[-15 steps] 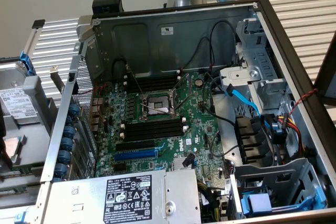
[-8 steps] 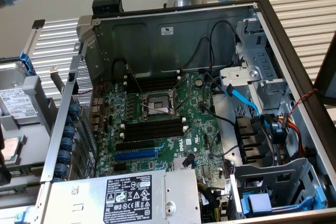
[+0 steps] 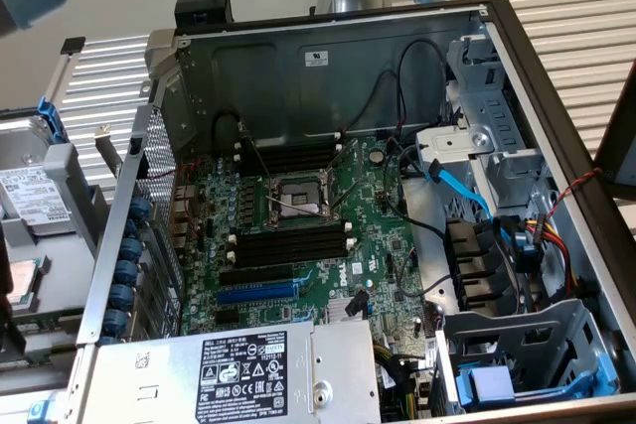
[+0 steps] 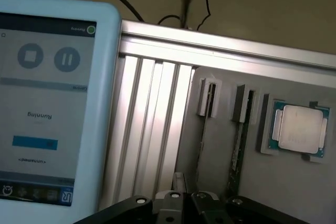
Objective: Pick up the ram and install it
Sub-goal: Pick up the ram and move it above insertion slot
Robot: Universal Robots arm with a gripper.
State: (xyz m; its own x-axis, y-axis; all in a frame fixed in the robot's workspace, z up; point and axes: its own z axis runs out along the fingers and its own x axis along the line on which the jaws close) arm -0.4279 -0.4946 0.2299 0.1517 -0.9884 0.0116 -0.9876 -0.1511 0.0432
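The ram [image 4: 236,156] stands on edge as a thin dark-green strip in a slot of a grey holder plate [image 4: 220,182]. A second thin slot [image 4: 202,140] runs parallel beside it. My gripper [image 4: 181,199] hangs above the plate's near end, close to both slots, shut and with nothing between its fingers. In the exterior view the open computer case [image 3: 517,57] shows the green motherboard [image 3: 388,235] with long black empty memory slots [image 3: 293,245] on either side of the processor socket [image 3: 298,196].
A teach pendant screen [image 4: 47,108] stands close beside the holder. A processor chip [image 4: 299,129] lies in a pocket of the plate. In the case are a blue expansion slot [image 3: 258,293], a power supply [image 3: 248,374], loose cables [image 3: 457,186] and a drive cage [image 3: 527,354].
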